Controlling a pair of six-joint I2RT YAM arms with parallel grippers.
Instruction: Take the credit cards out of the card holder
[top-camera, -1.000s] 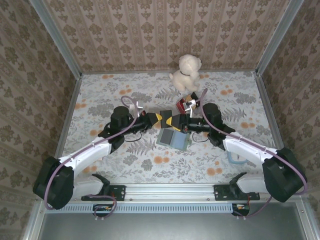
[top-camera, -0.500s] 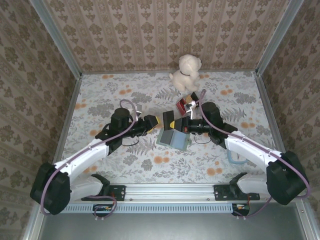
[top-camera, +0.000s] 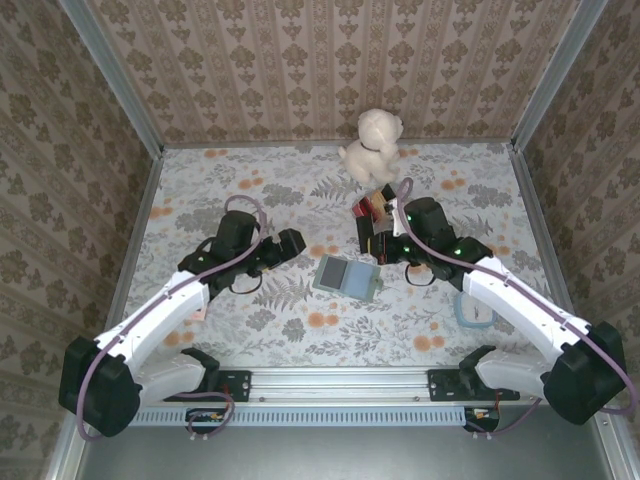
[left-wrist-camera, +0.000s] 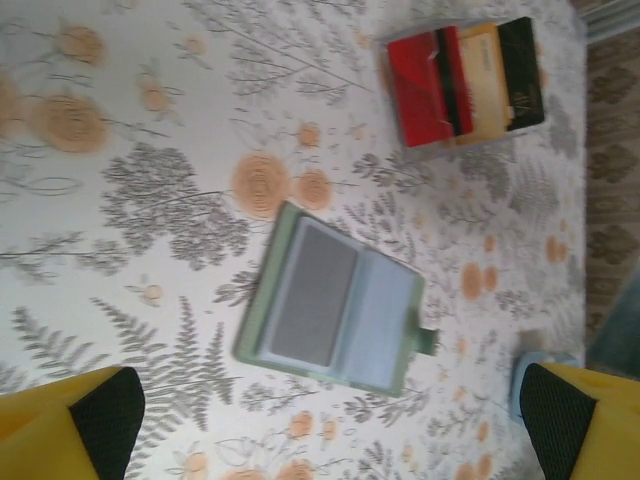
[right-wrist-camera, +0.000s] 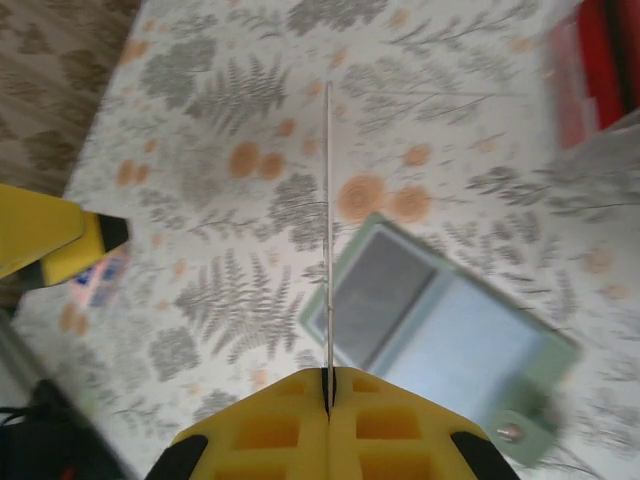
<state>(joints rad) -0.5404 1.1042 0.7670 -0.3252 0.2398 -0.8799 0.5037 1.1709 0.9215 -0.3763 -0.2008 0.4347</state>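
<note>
Sage-green card holder (top-camera: 347, 277) lies unfolded flat on the floral table (top-camera: 200, 190), its pale blue inner panel facing up. A grey card (left-wrist-camera: 315, 292) sits in one pocket; the other pocket looks empty.

Just beyond the card holder, the right gripper (right-wrist-camera: 328, 385) has its yellow fingers pressed together on a thin card (right-wrist-camera: 328, 220). The right wrist view shows this card edge-on, as a fine line rising out of the closed jaws. The card hangs in the air above the holder and is clear of it.

To the left of the holder, the left gripper (left-wrist-camera: 325, 415) stands with its fingers (left-wrist-camera: 70, 420) spread as wide as they go and nothing between them. From its wrist view the holder lies ahead of the fingers, untouched.

Past the holder's far edge, behind the right gripper, stands a clear box (left-wrist-camera: 465, 80) holding red, yellow and black cards.

The step in hand looks like the carry-off of a card already freed from the holder. The next move would be to take the pinched card away from the holder, probably to the clear box, and let it go flat. Held by one thin edge, the card could twist or slip. After that the grey card remains. The holder is light and loose, so the left gripper would probably have to pin it while the right gripper draws that card out.
</note>
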